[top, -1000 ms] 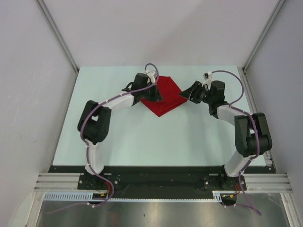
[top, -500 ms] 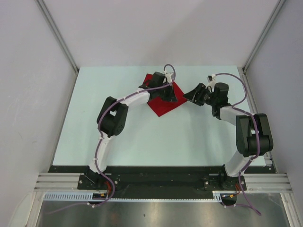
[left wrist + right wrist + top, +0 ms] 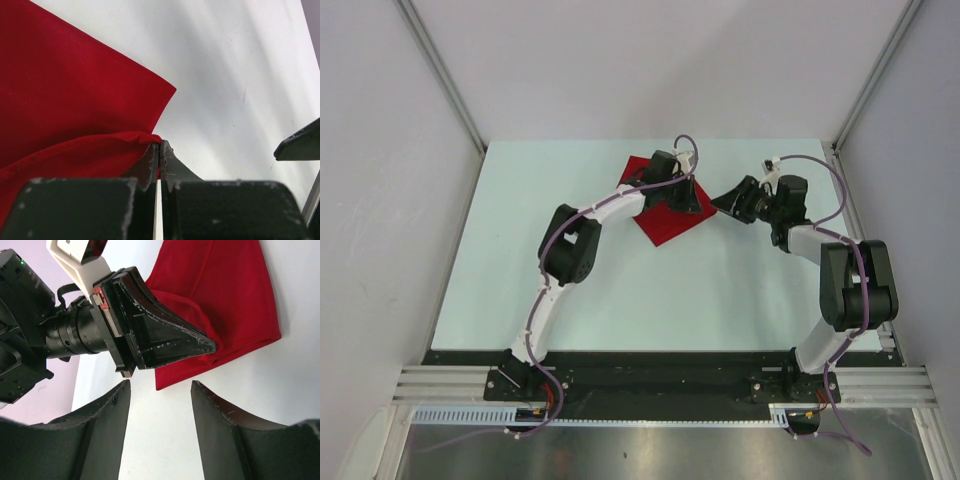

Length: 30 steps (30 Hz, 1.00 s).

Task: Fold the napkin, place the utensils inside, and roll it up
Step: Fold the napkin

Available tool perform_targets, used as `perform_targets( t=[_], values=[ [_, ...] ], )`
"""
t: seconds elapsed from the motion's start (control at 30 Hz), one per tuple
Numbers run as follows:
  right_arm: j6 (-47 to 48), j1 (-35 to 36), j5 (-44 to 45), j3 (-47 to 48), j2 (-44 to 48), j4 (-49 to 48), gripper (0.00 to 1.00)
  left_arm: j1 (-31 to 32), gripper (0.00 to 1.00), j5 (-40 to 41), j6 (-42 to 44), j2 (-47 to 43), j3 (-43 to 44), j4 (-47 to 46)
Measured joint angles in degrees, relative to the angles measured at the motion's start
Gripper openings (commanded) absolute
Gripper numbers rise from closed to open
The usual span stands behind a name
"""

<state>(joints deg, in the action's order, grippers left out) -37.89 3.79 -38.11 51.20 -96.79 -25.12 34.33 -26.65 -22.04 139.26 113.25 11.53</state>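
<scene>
Napkin [image 3: 663, 226] lies upper centre of the top view. Left gripper [image 3: 159, 146] pinches a lifted fold edge at its very tips. Right gripper [image 3: 160, 385] stands spread and empty, just beside. Risks: shallow grip slips and the fold collapses; close grippers collide.

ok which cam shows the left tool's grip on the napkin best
The left wrist view: the left tool fills the foreground, jaws shut on a raised fold of the napkin. The right wrist view shows it side-on, tip over the napkin. The top external view shows it small, hiding the pinch.
</scene>
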Motion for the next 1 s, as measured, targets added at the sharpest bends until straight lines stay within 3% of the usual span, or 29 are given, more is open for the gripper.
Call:
perform_targets(
  t=[1.0],
  values=[
    [0.66,-1.68,-1.44,-0.31,-2.34,0.98,0.57,0.0,0.0,-0.81,-2.56,8.96,12.15,-0.09]
  ],
)
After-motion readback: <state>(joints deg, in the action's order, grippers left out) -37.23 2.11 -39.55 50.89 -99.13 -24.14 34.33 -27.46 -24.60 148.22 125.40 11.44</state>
